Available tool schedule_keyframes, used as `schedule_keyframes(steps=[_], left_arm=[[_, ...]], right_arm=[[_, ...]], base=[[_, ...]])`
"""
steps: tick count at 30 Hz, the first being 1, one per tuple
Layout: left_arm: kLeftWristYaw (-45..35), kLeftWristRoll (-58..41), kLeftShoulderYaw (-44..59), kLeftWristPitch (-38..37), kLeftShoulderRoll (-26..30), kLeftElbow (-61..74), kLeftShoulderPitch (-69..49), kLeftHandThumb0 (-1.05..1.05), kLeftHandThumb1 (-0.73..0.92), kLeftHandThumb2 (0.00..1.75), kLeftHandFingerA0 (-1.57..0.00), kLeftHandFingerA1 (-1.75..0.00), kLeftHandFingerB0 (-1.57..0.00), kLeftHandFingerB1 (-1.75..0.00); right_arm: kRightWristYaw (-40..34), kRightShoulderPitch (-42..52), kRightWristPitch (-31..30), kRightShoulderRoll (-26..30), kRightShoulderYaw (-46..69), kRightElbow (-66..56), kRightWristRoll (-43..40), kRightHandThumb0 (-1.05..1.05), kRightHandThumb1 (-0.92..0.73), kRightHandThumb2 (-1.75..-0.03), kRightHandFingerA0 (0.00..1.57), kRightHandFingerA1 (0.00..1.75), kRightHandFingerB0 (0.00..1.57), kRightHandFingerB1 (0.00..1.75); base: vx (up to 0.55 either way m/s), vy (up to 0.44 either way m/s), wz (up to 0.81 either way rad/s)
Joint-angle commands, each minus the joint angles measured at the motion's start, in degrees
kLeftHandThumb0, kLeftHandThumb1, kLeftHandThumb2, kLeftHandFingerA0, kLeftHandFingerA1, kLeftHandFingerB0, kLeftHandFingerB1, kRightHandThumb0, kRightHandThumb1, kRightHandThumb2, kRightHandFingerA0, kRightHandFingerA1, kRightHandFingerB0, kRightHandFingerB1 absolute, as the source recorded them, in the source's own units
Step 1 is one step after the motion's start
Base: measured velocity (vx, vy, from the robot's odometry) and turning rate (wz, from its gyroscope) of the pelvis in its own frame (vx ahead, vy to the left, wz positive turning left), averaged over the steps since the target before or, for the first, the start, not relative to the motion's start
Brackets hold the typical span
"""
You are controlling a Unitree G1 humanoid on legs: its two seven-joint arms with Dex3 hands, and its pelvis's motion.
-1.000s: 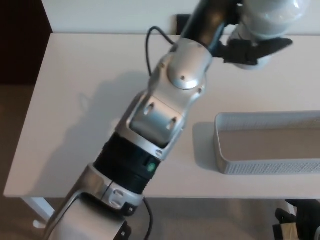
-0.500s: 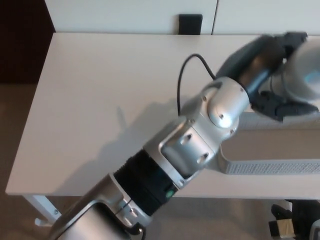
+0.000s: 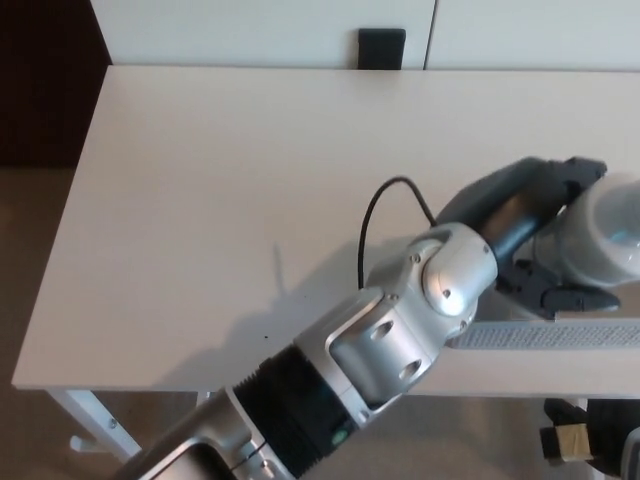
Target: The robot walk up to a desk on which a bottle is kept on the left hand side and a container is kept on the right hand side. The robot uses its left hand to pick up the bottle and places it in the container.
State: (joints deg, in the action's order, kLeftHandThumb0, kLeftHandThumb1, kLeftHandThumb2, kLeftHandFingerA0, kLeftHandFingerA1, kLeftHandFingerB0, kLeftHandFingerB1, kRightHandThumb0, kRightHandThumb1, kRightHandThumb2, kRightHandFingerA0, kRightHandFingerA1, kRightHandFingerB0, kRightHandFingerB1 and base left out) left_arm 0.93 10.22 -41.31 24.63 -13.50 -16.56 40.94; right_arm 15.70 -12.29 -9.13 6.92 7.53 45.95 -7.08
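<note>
Got my left hand (image 3: 535, 235) w/ fingers (image 3: 555, 296) clamped on the bottle (image 3: 605, 240), hovering right over the container (image 3: 560, 335) rdy to drop it in.

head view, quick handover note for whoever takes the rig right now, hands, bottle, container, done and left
Left hand: shut on the bottle, held over the container at the desk's right edge.
Right hand: in view at the bottom right, below the desk edge.
Container: only its near wall shows below the left arm; the inside is hidden.
Done: bottle picked up and carried across to the container.
Left: lower the bottle in, open the fingers, draw the arm back.
</note>
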Motion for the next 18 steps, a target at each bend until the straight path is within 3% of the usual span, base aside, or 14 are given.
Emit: schedule_keyframes(steps=[1,4,5,6,7,8,9,11,12,13,14,15,17,18], left_arm=[[-1.0,0.1,-0.4,0.4,-6.5,-0.4,-2.1,-0.20,0.66,0.99,-1.03,-1.35,-0.79,-1.09],[-1.2,0.2,0.0,0.0,-6.2,-0.6,-1.9,-0.19,0.65,0.99,-1.04,-1.35,-0.79,-1.09],[-0.7,0.1,0.6,-0.4,-6.0,-0.7,-2.2,-0.20,0.68,0.88,-1.08,-1.13,-0.81,-0.96],[-0.4,0.0,1.1,-0.6,-5.9,-0.8,-2.5,-0.20,0.68,0.88,-1.08,-1.13,-0.81,-0.96],[-0.2,-0.1,1.6,-0.7,-5.8,-0.8,-2.8,-0.43,0.72,0.61,-0.83,-0.69,-0.57,-0.49],[-0.2,0.0,1.7,-0.6,-5.7,-0.8,-2.9,-0.43,0.72,0.61,-0.83,-0.69,-0.57,-0.49],[-2.1,-0.1,1.3,0.9,-4.8,-0.3,-2.5,-0.80,0.64,0.59,0.00,-0.24,0.00,-0.23],[-5.5,-0.7,1.1,3.7,-3.4,0.6,-1.7,-0.89,0.47,0.83,0.00,0.00,0.00,0.00],[-6.8,-1.0,1.2,4.8,-2.9,1.0,-1.5,-0.89,0.47,0.83,0.00,0.00,0.00,0.00],[-7.6,-1.2,1.3,5.4,-2.6,1.2,-1.4,-0.92,0.61,0.58,0.00,0.00,0.00,0.00],[-8.4,-1.2,1.5,5.8,-2.4,1.3,-1.4,-0.92,0.61,0.58,0.00,0.00,0.00,0.00],[-8.7,-1.1,1.7,6.1,-1.9,1.5,-1.3,-0.98,0.62,0.59,0.00,0.00,0.00,0.00],[-9.2,-0.8,2.0,6.4,-1.4,1.9,-1.3,-0.98,0.62,0.59,0.00,0.00,0.00,0.00],[-9.5,-1.2,3.2,6.6,-1.2,2.2,-1.5,-0.96,0.62,0.59,0.00,0.00,0.00,0.00]], right_arm=[[-1.1,-1.0,-0.8,0.6,0.7,0.0,-0.3,0.63,-0.47,-1.75,0.00,0.00,0.00,0.00],[-0.8,-1.7,-0.6,0.7,1.0,0.6,-0.7,0.62,-0.44,-1.75,0.00,0.00,0.00,0.00],[-0.7,-2.0,-0.8,0.8,0.9,0.7,-0.5,0.65,-0.45,-1.75,0.00,0.00,0.00,0.00],[-0.6,-2.3,-1.0,0.9,0.8,0.7,-0.4,0.65,-0.45,-1.75,0.00,0.00,0.00,0.00],[-0.7,-2.5,-1.0,1.1,0.3,0.8,0.2,0.64,-0.38,-1.75,0.00,0.00,0.00,0.00],[-0.9,-2.5,-0.8,1.3,-0.2,0.9,0.8,0.64,-0.38,-1.75,0.00,0.00,0.00,0.00],[-1.2,-2.5,-0.8,1.2,-0.2,0.8,0.9,0.62,-0.39,-1.75,0.00,0.00,0.00,0.00],[-1.4,-2.5,-0.6,0.8,0.1,1.1,0.6,0.45,-0.30,-1.75,0.00,0.00,0.00,0.00],[-1.3,-2.5,-0.4,0.7,0.2,1.3,0.3,0.45,-0.30,-1.75,0.00,0.00,0.00,0.00],[-1.2,-2.4,-0.2,0.7,0.4,1.4,0.1,0.37,-0.22,-1.75,0.00,0.00,0.00,0.00],[-1.1,-2.3,-0.1,0.7,0.5,1.6,0.0,0.37,-0.22,-1.75,0.00,0.00,0.00,0.00],[-0.1,-2.4,0.0,1.1,-0.3,1.6,0.5,0.02,0.29,-1.75,0.00,0.00,0.00,0.00],[1.3,-2.4,0.2,1.6,-1.1,1.6,1.1,0.02,0.29,-1.75,0.00,0.00,0.00,0.00],[4.0,-2.7,-0.2,2.9,-3.3,1.0,2.4,-0.23,0.68,-1.75,0.00,0.00,0.00,0.00]], base=[[0.00,0.000,0.00],[0.00,0.000,0.00],[0.00,0.000,0.00],[0.00,0.000,0.00],[0.00,0.000,0.00],[0.00,0.000,0.00],[0.00,0.000,0.00],[0.00,0.000,0.00],[0.00,0.000,0.00],[0.00,0.000,0.00],[0.00,0.000,0.00],[0.00,0.000,0.00],[0.00,0.000,0.00],[0.00,0.000,0.00]])
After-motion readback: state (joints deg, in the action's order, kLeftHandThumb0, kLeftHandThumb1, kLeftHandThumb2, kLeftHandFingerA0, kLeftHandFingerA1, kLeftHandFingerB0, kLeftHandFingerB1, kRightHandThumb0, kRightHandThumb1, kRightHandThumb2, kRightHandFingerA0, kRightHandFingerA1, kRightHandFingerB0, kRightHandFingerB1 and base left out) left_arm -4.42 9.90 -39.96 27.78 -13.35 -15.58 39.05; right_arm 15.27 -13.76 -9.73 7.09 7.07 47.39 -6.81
